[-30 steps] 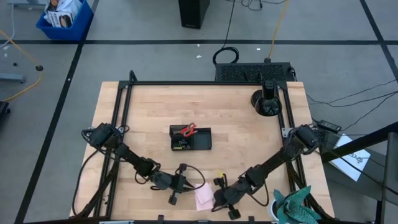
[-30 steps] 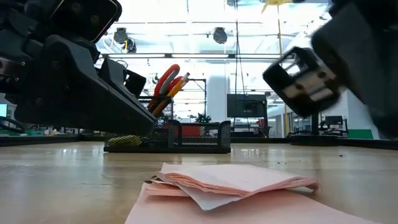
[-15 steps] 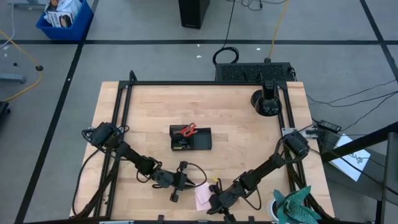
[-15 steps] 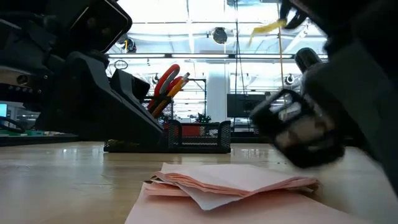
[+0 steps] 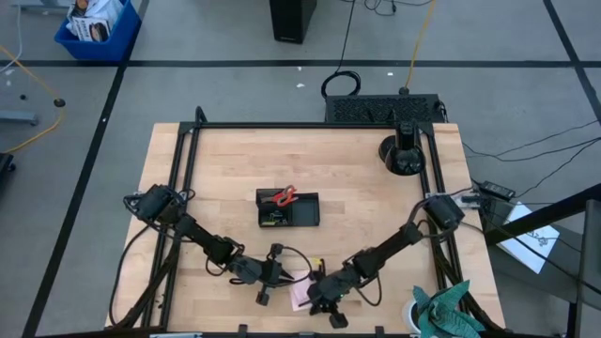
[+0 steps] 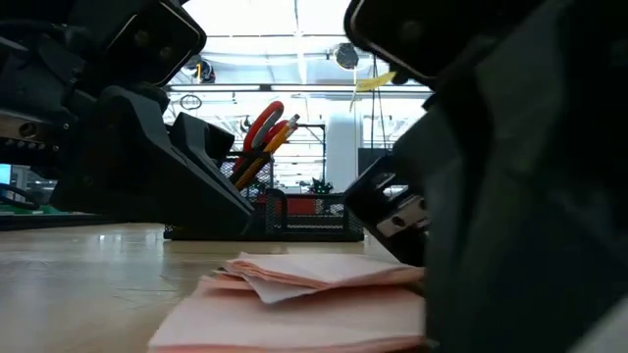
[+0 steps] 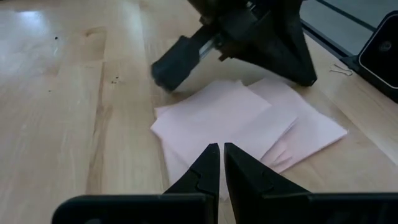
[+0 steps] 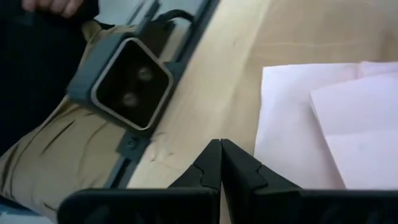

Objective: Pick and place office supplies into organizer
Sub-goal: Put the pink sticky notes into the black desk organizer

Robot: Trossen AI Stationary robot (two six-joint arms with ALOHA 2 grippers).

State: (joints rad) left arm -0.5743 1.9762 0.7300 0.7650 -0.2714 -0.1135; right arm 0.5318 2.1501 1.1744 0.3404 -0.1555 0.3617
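Right gripper [image 8: 220, 163] fingers closed beside pink sticky-note pad [image 8: 323, 124], camera box [image 8: 127, 81] near

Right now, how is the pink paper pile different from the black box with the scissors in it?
The pink sticky-note pad lies flat and fanned out near the table's front edge; the organizer stands as a walled tray near the middle. The pad is pale pink paper; the organizer is black mesh. Both shut grippers, left and right, crowd the pad; nothing is near the organizer, which holds red-handled scissors. Both rest on the wooden table.
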